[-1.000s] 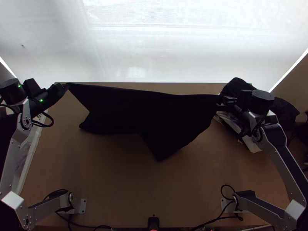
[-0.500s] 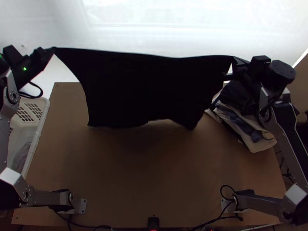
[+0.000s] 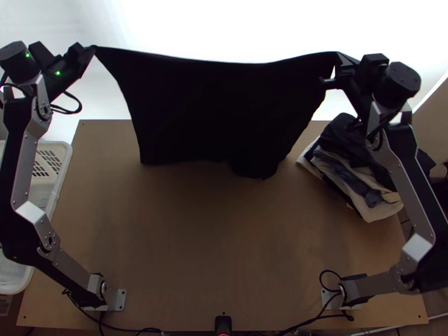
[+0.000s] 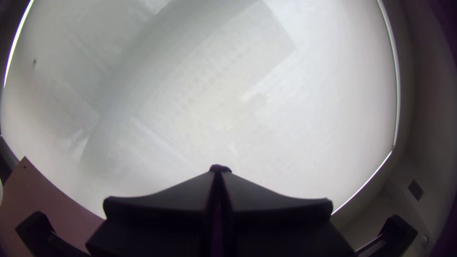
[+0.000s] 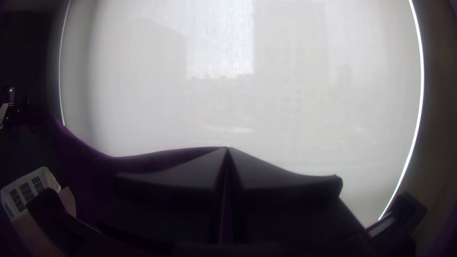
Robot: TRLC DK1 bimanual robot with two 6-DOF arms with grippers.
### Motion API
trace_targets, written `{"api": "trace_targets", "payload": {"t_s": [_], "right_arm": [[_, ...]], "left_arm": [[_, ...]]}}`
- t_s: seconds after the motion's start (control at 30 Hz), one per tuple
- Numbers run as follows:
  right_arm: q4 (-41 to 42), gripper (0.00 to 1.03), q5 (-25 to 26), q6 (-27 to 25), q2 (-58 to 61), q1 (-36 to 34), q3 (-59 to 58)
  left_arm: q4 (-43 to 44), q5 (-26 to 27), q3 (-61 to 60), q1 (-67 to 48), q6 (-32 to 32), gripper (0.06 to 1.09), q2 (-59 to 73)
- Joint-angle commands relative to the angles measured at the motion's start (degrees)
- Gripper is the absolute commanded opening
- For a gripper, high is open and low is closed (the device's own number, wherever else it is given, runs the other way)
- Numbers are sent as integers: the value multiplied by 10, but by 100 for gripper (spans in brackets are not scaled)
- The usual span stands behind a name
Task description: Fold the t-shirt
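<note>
T-shirt [image 3: 218,106] has just gone up, guys. It's black, hanging spread like a curtain across the far edge of the table [image 3: 213,252], with its top edge out past that edge and its lower hem over the table's far half. Can't tell whether the hem touches the wood. One second ago it was much lower over the table, with a pointy flap poking toward the near side. That flap has swung back and the bottom looks way more even now, though there's a bit of a droop toward the table's right side.

Left gripper [image 4: 218,172] is closed on one upper corner, past the table's far left corner. Right gripper [image 5: 227,150] is pinched shut on the other one, past the far right. Compared with half a second back, both grips sit farther out beyond the table, and the left one has come inward, so the top edge sags a little more in the middle.

For the task, I'd call this the straightening step, no actual fold yet. Next is probably laying it down flat on the table, keeping both corners level. Too much slack and it'll land wrinkled, imo.

Further out, a pile of clothes [image 3: 358,179] sits at the table's far right corner, and a white basket [image 3: 63,168] is beside its left edge.
</note>
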Motion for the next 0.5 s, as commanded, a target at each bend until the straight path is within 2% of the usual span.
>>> {"api": "trace_targets", "payload": {"t_s": [0.0,0.1,0.23,0.37,0.47], "right_arm": [[14,3,-1,-2,44,7,48],[11,3,-2,5,4,16,31],[-4,3,-2,19,-94,31,-19],[-54,3,-6,19,-210,65,-73],[-126,3,-13,18,-327,100,-117]], "left_arm": [[10,-17,45,-17,-2,9,49],[-18,-14,39,-18,-7,9,10],[-22,-9,-31,-17,-16,9,-94],[-25,15,-139,-19,-21,9,-237],[-53,41,-236,-25,-28,9,-388]]}}
